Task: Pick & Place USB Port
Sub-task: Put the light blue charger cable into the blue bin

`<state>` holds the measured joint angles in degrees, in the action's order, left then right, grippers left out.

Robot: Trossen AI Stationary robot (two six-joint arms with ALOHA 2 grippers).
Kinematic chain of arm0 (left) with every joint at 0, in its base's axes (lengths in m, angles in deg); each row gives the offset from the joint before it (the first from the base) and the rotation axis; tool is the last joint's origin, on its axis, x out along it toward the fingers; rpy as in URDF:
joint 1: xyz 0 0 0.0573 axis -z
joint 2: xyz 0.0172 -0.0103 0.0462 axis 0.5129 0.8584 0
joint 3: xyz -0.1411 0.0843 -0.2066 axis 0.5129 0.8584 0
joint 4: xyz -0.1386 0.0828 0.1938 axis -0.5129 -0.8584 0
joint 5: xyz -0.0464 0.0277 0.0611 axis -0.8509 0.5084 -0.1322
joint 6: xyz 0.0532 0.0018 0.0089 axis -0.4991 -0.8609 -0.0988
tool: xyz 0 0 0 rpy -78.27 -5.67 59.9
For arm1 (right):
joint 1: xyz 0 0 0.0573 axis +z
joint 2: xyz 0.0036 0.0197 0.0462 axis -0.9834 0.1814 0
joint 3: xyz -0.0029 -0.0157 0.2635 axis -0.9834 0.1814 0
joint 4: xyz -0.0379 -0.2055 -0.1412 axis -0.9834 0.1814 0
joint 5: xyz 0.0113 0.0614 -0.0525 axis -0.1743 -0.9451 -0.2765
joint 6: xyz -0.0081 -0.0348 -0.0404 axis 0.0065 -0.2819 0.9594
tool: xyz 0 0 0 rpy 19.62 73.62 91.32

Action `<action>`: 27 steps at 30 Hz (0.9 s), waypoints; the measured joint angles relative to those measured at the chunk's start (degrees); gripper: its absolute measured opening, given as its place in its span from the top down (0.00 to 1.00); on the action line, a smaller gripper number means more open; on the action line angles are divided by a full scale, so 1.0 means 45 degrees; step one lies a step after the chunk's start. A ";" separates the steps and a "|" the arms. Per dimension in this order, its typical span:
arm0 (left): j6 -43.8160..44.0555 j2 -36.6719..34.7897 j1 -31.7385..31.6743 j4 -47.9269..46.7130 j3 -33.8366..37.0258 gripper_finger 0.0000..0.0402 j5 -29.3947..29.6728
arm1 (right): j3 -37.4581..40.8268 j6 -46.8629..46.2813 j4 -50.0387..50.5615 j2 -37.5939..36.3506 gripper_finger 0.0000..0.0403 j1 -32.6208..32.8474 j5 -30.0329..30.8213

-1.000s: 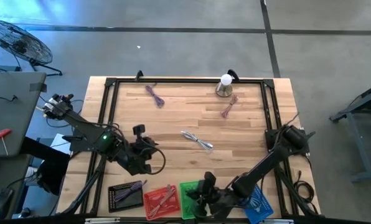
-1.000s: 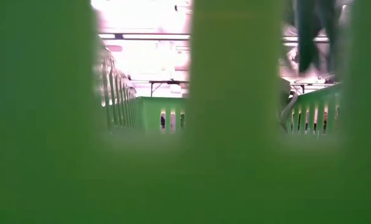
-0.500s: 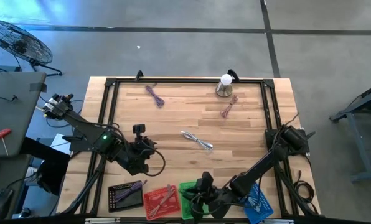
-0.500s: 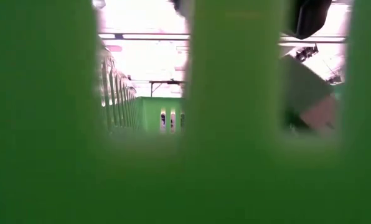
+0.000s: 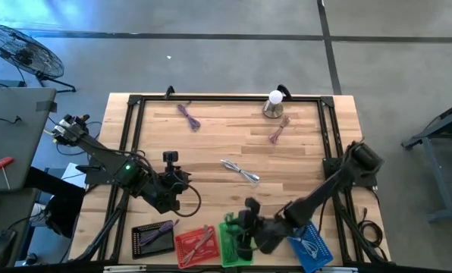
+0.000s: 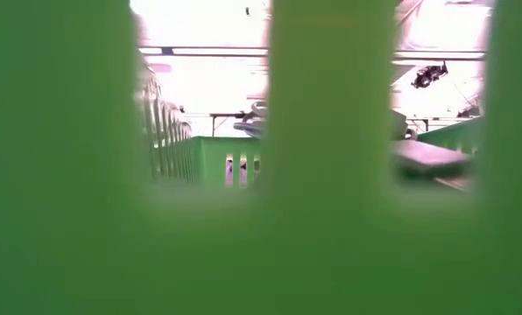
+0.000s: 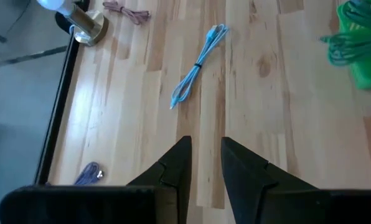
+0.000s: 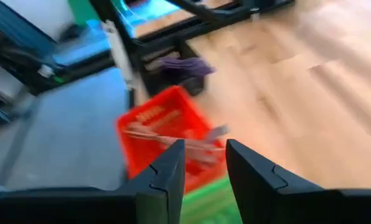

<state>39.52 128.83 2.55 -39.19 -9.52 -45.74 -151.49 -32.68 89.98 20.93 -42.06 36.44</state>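
A light-blue USB cable (image 5: 240, 172) lies coiled flat on the middle of the wooden table, also ahead of my left fingers as the cable (image 7: 198, 62). A purple cable (image 5: 188, 116) and a pink one (image 5: 279, 129) lie near the far edge. A green cable (image 7: 353, 43) rests in the green bin (image 5: 227, 249). My left gripper (image 7: 205, 146) hovers open at the table's left middle, my left gripper (image 5: 179, 182) touching nothing. My right gripper (image 8: 204, 152) is open and empty above the green bin, my right gripper (image 5: 240, 226).
Along the near edge stand a black bin (image 5: 152, 236) with a purple cable, a red bin (image 5: 196, 244) with a cable, the green bin and a blue bin (image 5: 311, 246). A lamp (image 5: 274, 102) stands at the far edge. Green bin slats (image 6: 331, 157) fill the low view.
My right gripper has risen from inside the green bin and drawn a little toward the far edge; in the low view its dark shape has gone up out of sight.
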 joint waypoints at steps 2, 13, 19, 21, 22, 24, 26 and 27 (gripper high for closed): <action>-0.0119 0.0000 0.0000 -0.0005 0.0000 0.80 0.0005 | 0.0000 0.0238 0.1449 -0.0612 0.76 -0.0533 -0.0798; -0.0293 0.0005 -0.0010 -0.2152 0.0000 0.80 0.0634 | 0.0005 0.1893 0.7878 -0.1210 0.82 -0.5002 -0.6225; 0.0013 0.0005 -0.0010 -0.2805 0.0000 0.80 0.0766 | 0.0169 0.3583 1.0236 -0.1215 0.82 -0.6481 -0.6286; 0.0066 0.0005 -0.0010 -0.2861 0.0000 0.80 0.0929 | 0.0394 0.3934 1.0219 -0.1215 0.82 -0.6919 -0.6648; 0.0123 0.0005 -0.0010 -0.2862 0.0000 0.80 0.0988 | 0.0491 0.4130 1.0206 -0.1215 0.82 -0.7120 -0.6914; 0.0162 0.0005 -0.0010 -0.2875 0.0000 0.80 0.1030 | 0.0805 0.4417 0.9724 -0.1215 0.82 -0.7467 -0.7489; 0.0205 0.0005 -0.0010 -0.2896 0.0000 0.80 0.1046 | 0.1209 0.4607 0.9083 -0.1210 0.82 -0.7756 -0.7941; 0.0225 0.0005 -0.0010 -0.2890 0.0000 0.80 0.1070 | 0.1351 0.4676 0.8972 -0.1206 0.81 -0.7875 -0.8162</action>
<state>40.53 128.85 2.51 -52.19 -9.52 -40.92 -145.41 -11.64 130.36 15.51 -77.50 -0.29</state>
